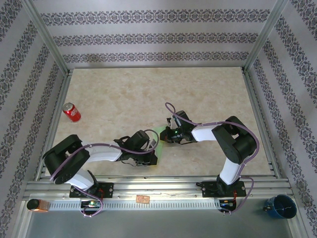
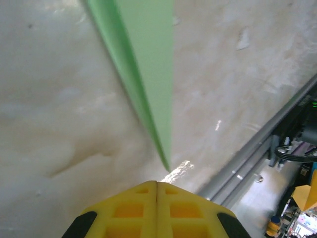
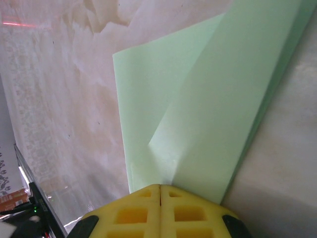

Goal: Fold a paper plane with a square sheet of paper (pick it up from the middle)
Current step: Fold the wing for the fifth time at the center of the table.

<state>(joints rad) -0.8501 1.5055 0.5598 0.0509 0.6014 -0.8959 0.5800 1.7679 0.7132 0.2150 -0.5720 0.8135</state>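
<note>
Both grippers are shut. The left gripper (image 2: 157, 185) holds nothing; the sharp tip of the green paper (image 2: 148, 74) lies just before it. The right gripper (image 3: 160, 188) rests its tips on a folded flap. On the table (image 1: 124, 94), the green paper lies between them, well right of the red soda can (image 1: 72, 112). To crease well, I think they should press down and slide slowly. Wrist views show the folds; from above, the grippers hide most of it.
</note>
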